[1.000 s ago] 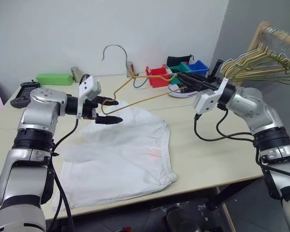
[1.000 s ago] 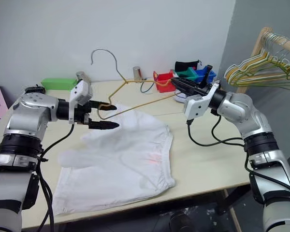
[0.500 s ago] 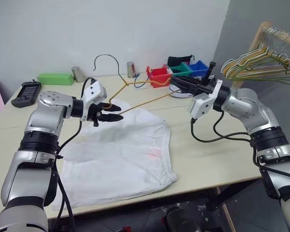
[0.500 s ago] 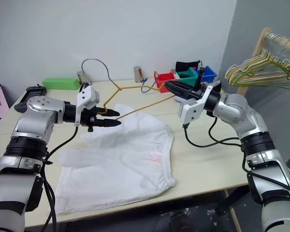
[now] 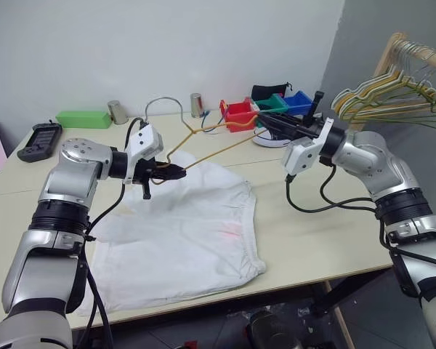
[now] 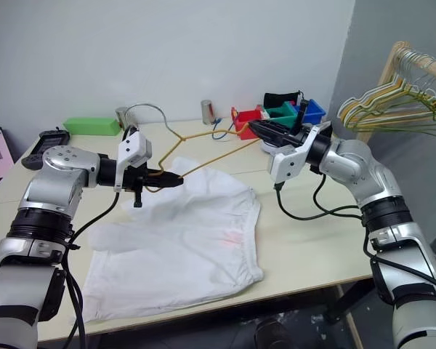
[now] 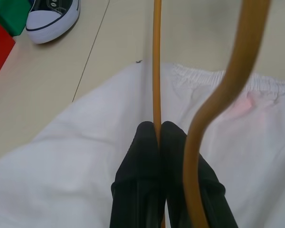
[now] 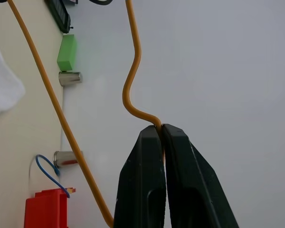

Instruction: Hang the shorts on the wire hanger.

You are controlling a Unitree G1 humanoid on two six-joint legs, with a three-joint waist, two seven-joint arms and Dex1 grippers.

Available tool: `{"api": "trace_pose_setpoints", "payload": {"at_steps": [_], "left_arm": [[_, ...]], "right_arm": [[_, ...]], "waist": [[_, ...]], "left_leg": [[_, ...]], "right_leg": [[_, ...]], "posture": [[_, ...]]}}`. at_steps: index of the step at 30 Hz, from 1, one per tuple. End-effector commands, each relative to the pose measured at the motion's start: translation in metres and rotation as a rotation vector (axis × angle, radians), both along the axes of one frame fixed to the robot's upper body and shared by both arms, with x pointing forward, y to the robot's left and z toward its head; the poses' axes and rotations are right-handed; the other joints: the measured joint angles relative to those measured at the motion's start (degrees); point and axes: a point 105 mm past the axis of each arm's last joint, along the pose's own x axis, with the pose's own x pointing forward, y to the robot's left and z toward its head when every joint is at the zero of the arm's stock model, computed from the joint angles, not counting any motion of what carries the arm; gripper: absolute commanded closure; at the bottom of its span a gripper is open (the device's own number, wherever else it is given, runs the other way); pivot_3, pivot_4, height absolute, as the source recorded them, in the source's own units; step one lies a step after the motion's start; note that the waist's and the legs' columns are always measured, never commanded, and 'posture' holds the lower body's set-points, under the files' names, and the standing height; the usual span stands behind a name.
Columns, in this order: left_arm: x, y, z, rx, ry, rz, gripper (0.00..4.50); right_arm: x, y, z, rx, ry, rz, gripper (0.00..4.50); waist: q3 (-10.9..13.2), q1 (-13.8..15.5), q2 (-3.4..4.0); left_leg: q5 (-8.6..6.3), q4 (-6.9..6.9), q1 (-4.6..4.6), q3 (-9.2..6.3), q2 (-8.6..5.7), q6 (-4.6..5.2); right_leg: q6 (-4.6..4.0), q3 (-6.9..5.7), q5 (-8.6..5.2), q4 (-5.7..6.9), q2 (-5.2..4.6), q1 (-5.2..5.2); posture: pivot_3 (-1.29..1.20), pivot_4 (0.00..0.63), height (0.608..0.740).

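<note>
My left gripper (image 5: 176, 172) and right gripper (image 5: 267, 119) both pinch the wire hanger (image 5: 216, 150), which bars the air between them above the shorts (image 5: 182, 233). Bare table (image 5: 312, 233) lies open beneath my right arm. Colored bins (image 5: 265, 109) crowd the far edge.

You see the shorts (image 5: 182, 229) lying flat on the table (image 5: 327, 225). The wire hanger (image 5: 211, 151) spans above their far edge. Behind it sit the storage bins (image 5: 265, 109).

White shorts (image 5: 182, 233) lie flat on the beige table (image 5: 312, 233).
</note>
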Motion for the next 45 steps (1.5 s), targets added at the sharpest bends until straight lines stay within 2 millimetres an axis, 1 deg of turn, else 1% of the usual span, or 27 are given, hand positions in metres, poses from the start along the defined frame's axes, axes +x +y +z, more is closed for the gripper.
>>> {"api": "trace_pose_setpoints", "payload": {"at_steps": [1, 2, 3, 4, 7, 9, 11, 14, 15, 18, 19, 21, 25, 29, 33, 36, 39, 41, 45], "left_arm": [[0.006, 0.005, 0.009, 0.088, -0.114, 0.018, 4.49], [0.008, 0.005, 0.008, 0.098, -0.131, 0.024, 4.5], [0.009, 0.004, 0.008, 0.1, -0.14, 0.028, 4.5], [0.011, 0.005, 0.006, 0.112, -0.158, 0.042, 4.5], [0.018, 0.01, 0.003, 0.168, -0.221, 0.088, 4.5], [0.026, 0.019, -0.003, 0.279, -0.314, 0.131, 4.5], [0.03, 0.023, -0.003, 0.325, -0.37, 0.148, 4.5], [0.032, 0.014, 0.002, 0.326, -0.447, 0.139, 4.5], [0.031, 0.009, 0.001, 0.337, -0.47, 0.122, 4.5], [0.028, -0.001, 0.002, 0.368, -0.531, 0.085, 4.5], [0.027, -0.004, 0.002, 0.367, -0.541, 0.08, 4.5], [0.023, -0.012, 0.002, 0.341, -0.542, 0.066, 4.5], [0.016, -0.022, 0.0, 0.354, -0.557, 0.028, 4.5], [0.013, -0.025, 0.001, 0.391, -0.582, 0.013, 4.5], [0.01, -0.027, -0.001, 0.403, -0.583, 0.004, 4.5], [0.008, -0.026, -0.005, 0.422, -0.578, -0.004, 4.5], [0.008, -0.026, -0.005, 0.418, -0.576, 0.0, 4.5], [0.009, -0.026, -0.005, 0.419, -0.575, 0.002, 4.5], [0.011, -0.028, -0.005, 0.419, -0.578, -0.001, 4.5]], "right_arm": [[-0.001, 0.004, 0.007, 0.009, 0.046, 0.002, 4.25], [0.001, 0.004, 0.0, -0.013, 0.093, -0.008, 4.0], [0.001, 0.004, -0.004, -0.027, 0.125, -0.013, 3.89], [0.002, 0.002, -0.013, -0.06, 0.186, -0.026, 3.66], [0.003, -0.003, -0.03, -0.112, 0.326, -0.063, 2.95], [0.004, -0.008, -0.034, -0.093, 0.429, -0.098, 2.45], [0.004, -0.01, -0.034, -0.094, 0.475, -0.124, 1.97], [0.009, -0.017, -0.04, -0.112, 0.537, -0.218, 1.31], [0.014, -0.021, -0.044, -0.086, 0.584, -0.261, 1.03], [0.022, -0.025, -0.051, -0.052, 0.629, -0.329, 0.26], [0.023, -0.024, -0.054, -0.061, 0.63, -0.342, 0.11], [0.027, -0.024, -0.057, -0.058, 0.639, -0.369, 0.11], [0.035, -0.02, -0.06, -0.088, 0.607, -0.404, 0.11], [0.037, -0.015, -0.061, -0.119, 0.584, -0.409, 0.11], [0.039, -0.012, -0.063, -0.179, 0.538, -0.412, 0.11], [0.04, -0.012, -0.064, -0.207, 0.51, -0.42, 0.61], [0.04, -0.011, -0.063, -0.229, 0.483, -0.42, 1.31], [0.039, -0.01, -0.063, -0.236, 0.476, -0.418, 1.87], [0.039, -0.01, -0.065, -0.252, 0.471, -0.416, 2.69]], "waist": [[0.0, -0.01, -0.01], [0.0, -0.01, -0.01], [0.0, -0.02, -0.01], [-0.01, -0.02, -0.02], [-0.02, -0.02, -0.03], [-0.02, -0.02, -0.03], [-0.02, -0.04, -0.03], [-0.02, 0.0, -0.04], [-0.02, 0.07, -0.04], [-0.02, 0.09, -0.04], [-0.02, 0.1, -0.04], [-0.02, 0.17, -0.04], [-0.03, 0.14, -0.04], [-0.03, 0.26, -0.04], [-0.03, 0.32, -0.04], [-0.02, 0.59, -0.04], [-0.02, 1.07, -0.04], [-0.02, 1.4, -0.04], [-0.02, 1.67, -0.04]], "left_leg": [[0.0, 0.0, 0.0, 0.0, 0.0, 0.0], [0.01, 0.01, 0.03, 0.0, 0.0, 0.01], [0.01, 0.01, 0.06, 0.0, 0.0, 0.01], [0.02, 0.01, 0.08, 0.0, 0.0, 0.03], [0.03, 0.01, 0.12, -0.02, 0.01, 0.04], [0.04, 0.05, 0.13, -0.02, 0.0, 0.06], [0.04, 0.08, 0.14, -0.02, 0.0, 0.06], [0.05, 0.08, 0.12, -0.02, -0.01, 0.06], [0.05, 0.08, 0.09, -0.04, 0.0, 0.06], [0.05, 0.08, 0.09, -0.04, 0.0, 0.06], [0.05, 0.08, 0.08, -0.03, 0.0, 0.06], [0.05, 0.08, 0.05, -0.03, 0.0, 0.06], [0.05, 0.08, -0.02, -0.02, 0.0, 0.06], [0.05, 0.08, -0.02, -0.04, -0.01, 0.06], [0.05, 0.08, -0.02, -0.03, -0.02, 0.06], [0.05, 0.07, -0.02, -0.05, -0.02, 0.07], [0.05, 0.08, -0.01, -0.04, -0.02, 0.07], [0.05, 0.08, -0.02, -0.04, -0.02, 0.07], [0.05, 0.08, -0.03, -0.05, -0.02, 0.07]], "right_leg": [[0.0, 0.0, 0.0, 0.01, 0.0, 0.0], [0.0, 0.01, 0.0, 0.06, 0.0, 0.0], [-0.01, 0.02, 0.0, 0.1, 0.0, 0.0], [-0.01, 0.01, -0.01, 0.15, 0.0, 0.0], [-0.01, 0.0, -0.01, 0.25, 0.0, 0.0], [-0.01, 0.01, -0.01, 0.29, 0.0, 0.01], [-0.01, 0.02, -0.01, 0.35, 0.0, -0.01], [-0.01, 0.01, -0.01, 0.44, -0.01, -0.09], [-0.01, -0.01, -0.01, 0.44, 0.0, -0.11], [-0.01, -0.02, -0.01, 0.44, -0.01, -0.11], [-0.01, -0.01, -0.01, 0.44, 0.0, -0.12], [-0.01, -0.01, -0.01, 0.44, -0.01, -0.15], [-0.01, -0.01, -0.01, 0.44, 0.0, -0.22], [-0.01, -0.02, -0.01, 0.46, 0.0, -0.23], [-0.01, -0.01, -0.01, 0.45, 0.0, -0.21], [-0.01, -0.02, -0.01, 0.45, 0.0, -0.22], [-0.01, -0.01, -0.01, 0.45, 0.0, -0.22], [-0.01, -0.01, -0.01, 0.45, 0.0, -0.22], [-0.01, -0.02, -0.01, 0.45, 0.0, -0.22]], "posture": [[-0.28, 0.0, 0.74], [-0.28, 0.0, 0.74], [-0.28, 0.0, 0.74], [-0.28, 0.0, 0.74], [-0.28, 0.0, 0.74], [-0.28, 0.0, 0.74], [-0.28, 0.0, 0.74], [-0.28, 0.0, 0.74], [-0.28, 0.0, 0.74], [-0.27, 0.0, 0.74], [-0.27, 0.0, 0.74], [-0.27, 0.0, 0.74], [-0.25, 0.0, 0.74], [-0.23, 0.0, 0.74], [-0.23, 0.002, 0.74], [-0.22, 0.003, 0.74], [-0.23, 0.006, 0.74], [-0.23, 0.007, 0.74], [-0.23, 0.009, 0.74]]}}
